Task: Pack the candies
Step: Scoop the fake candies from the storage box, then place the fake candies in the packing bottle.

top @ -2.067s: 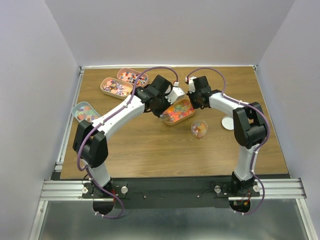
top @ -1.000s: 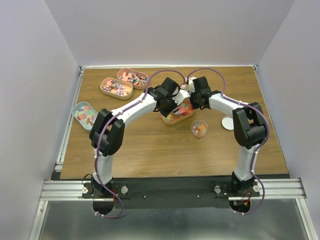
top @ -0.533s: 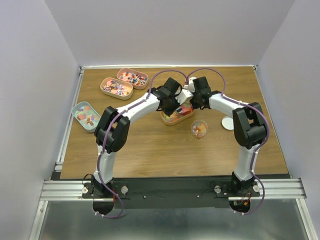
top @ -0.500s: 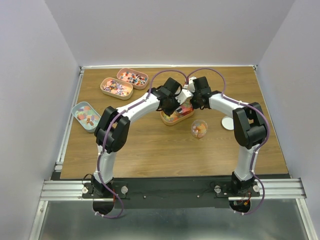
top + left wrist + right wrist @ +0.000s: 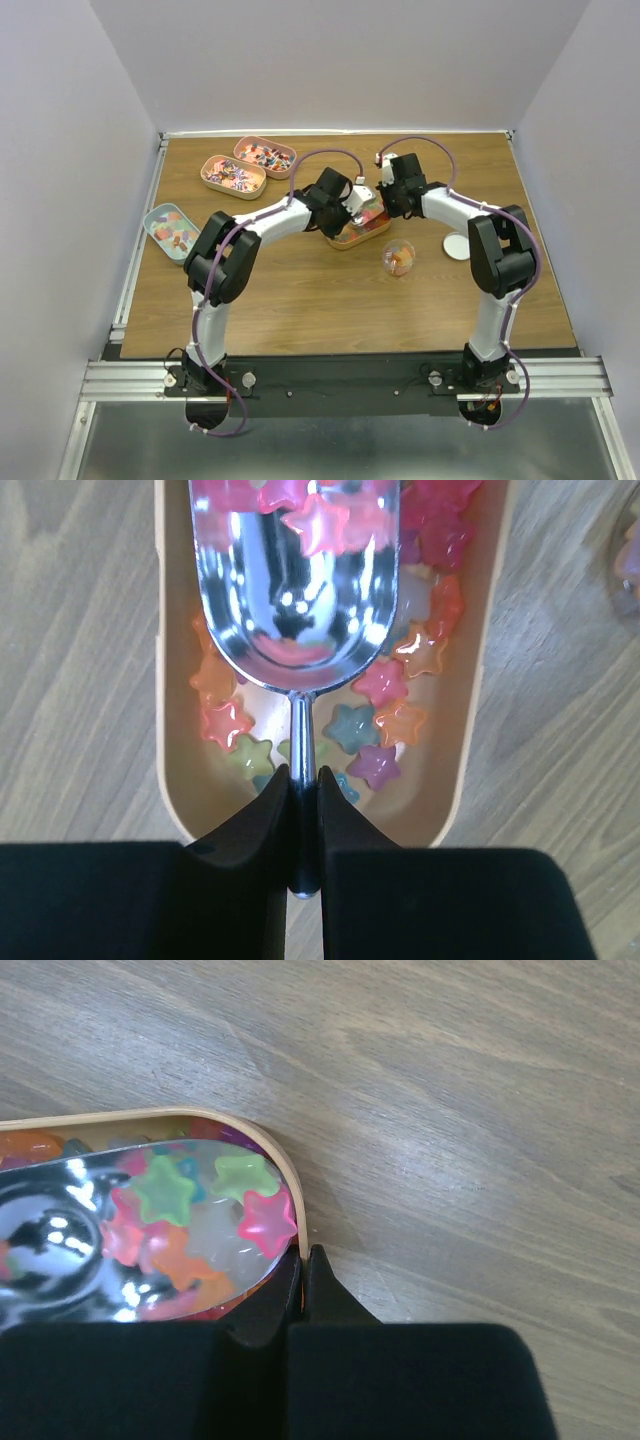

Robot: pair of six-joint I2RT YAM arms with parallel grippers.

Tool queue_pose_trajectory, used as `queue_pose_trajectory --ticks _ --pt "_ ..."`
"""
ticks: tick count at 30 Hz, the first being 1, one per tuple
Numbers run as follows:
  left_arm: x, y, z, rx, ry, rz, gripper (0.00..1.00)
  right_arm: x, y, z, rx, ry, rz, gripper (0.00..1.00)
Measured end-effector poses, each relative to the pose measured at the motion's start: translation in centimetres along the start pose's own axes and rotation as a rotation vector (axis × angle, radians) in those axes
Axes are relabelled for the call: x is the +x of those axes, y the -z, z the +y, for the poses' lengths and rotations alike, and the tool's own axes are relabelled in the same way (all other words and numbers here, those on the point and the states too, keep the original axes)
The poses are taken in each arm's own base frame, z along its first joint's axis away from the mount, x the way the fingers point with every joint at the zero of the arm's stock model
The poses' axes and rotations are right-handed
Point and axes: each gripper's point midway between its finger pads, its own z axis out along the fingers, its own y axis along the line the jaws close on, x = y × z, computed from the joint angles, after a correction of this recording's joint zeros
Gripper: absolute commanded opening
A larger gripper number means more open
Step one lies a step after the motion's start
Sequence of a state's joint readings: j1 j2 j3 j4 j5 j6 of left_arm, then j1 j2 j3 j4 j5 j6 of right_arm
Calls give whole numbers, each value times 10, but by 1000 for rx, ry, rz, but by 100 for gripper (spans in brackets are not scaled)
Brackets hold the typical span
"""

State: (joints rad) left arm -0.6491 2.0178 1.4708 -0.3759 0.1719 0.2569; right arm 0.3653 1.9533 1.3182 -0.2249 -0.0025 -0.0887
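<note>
Left pincer [image 5: 303, 780], clamped on scoop [image 5: 295, 580] handle, has moved down; bowl now among candies [image 5: 385, 680]. Right pincer [image 5: 303, 1260] pinches tin [image 5: 285, 1185] rim, steadying. Scoop loading, transfer pending.

The scoop [image 5: 295, 580] lies among the candies [image 5: 380, 680] in the tin [image 5: 172, 730], a jar [image 5: 398, 257] near its front-right.

In the left wrist view the scoop [image 5: 296, 590] and the oval tin [image 5: 478, 730] run off the top edge, and the handle's end disappears inside the left gripper [image 5: 303, 785]. From above, both arms cover most of that tin, and its candies [image 5: 362, 228] are too small to tell apart.
</note>
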Motion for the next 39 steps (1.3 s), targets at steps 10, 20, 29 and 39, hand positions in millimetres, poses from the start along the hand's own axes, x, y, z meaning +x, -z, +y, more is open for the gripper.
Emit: queue_pose_trajectory --ticks 10,20,29,39 --pt "3 -5 0 0 0 -60 0 1 1 -1 -14 -18 0 1" --pt "-2 19 -3 -4 -27 -82 0 -1 4 -1 -18 -22 -8 42" --pt "-11 46 8 -31 -51 -116 0 -21 24 -10 2 -39 -69 51" --pt "2 59 3 -16 -66 -90 0 -57 66 -14 -3 -65 -184 60"
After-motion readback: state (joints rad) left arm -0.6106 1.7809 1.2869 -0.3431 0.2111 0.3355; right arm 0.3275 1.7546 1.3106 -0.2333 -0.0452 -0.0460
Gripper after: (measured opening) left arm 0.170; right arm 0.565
